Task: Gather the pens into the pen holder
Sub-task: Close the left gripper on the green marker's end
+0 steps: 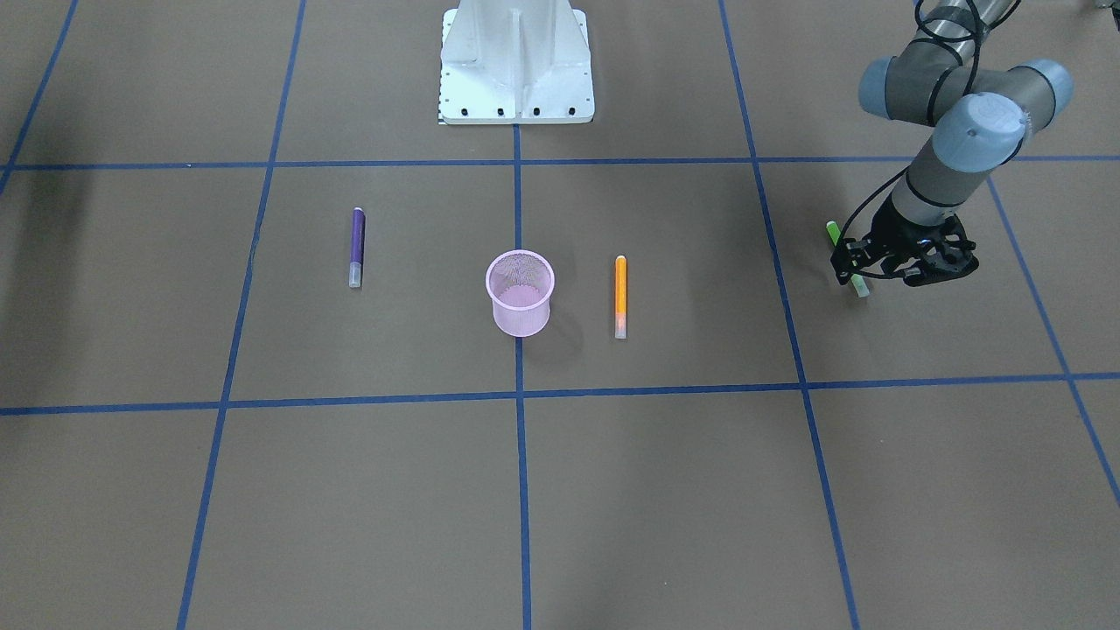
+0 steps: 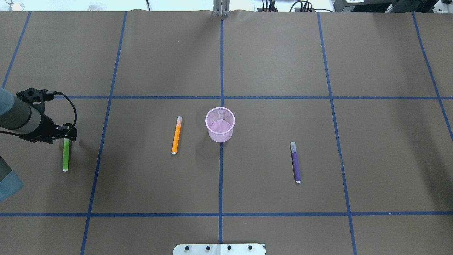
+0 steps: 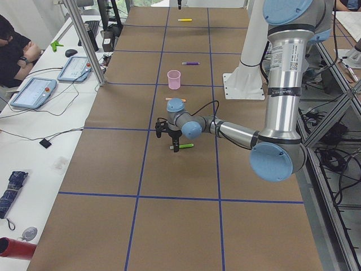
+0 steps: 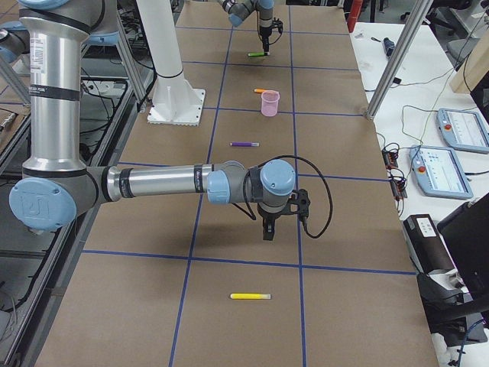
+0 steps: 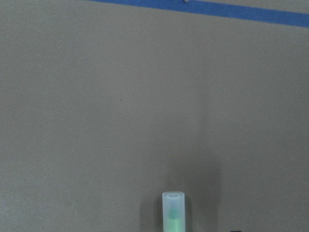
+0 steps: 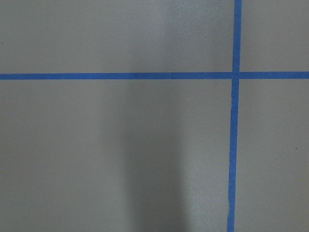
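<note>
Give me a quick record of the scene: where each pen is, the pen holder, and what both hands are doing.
pen holder: upright mid-table, no pens inside
orange pen: lying flat on the holder's left, not touching
purple pen: lying flat, farther off on its right
green pen: far left, cap end under left hand
yellow pen: lying flat, far right end
left hand: down over green pen, grip unclear
right hand: pointing down, short of yellow pen, open

Pink wire-mesh pen holder (image 2: 220, 136) on matt brown paper (image 2: 283, 53).
</note>
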You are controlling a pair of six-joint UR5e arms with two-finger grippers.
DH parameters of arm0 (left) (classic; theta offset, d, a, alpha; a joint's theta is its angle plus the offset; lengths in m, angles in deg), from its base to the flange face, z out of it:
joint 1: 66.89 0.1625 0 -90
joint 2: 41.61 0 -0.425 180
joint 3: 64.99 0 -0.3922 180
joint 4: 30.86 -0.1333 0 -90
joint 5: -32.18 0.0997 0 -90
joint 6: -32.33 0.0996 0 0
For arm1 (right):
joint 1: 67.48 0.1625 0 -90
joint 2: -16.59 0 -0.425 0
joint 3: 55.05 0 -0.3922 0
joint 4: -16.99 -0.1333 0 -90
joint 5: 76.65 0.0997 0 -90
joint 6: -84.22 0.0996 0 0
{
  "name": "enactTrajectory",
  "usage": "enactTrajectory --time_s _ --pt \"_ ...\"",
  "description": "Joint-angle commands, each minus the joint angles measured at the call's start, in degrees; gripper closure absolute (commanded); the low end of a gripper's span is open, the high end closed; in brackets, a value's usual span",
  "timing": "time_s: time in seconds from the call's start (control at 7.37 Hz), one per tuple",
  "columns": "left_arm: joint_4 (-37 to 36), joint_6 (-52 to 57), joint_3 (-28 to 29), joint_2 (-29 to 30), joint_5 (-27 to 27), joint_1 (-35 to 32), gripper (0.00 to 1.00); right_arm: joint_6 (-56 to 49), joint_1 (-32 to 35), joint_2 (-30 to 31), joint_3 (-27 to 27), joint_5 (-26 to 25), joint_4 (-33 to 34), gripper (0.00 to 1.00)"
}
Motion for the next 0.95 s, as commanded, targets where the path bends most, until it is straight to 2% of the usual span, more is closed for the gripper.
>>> enactTrajectory --time_s 0.0,0.27,0.81 --pt "0.09 0.01 0.23 0.00 0.00 0.00 0.30 0.09 -0.01 0.00 0.09 0.00 0.00 0.00" --pt "0.01 0.01 0.32 0.00 0.00 0.00 0.35 0.00 -0.01 -0.09 0.09 -0.17 0.18 0.00" --pt "0.10 0.09 0.85 0.09 -0.09 0.62 0.36 0.00 -0.01 -0.18 0.09 -0.18 0.00 0.00"
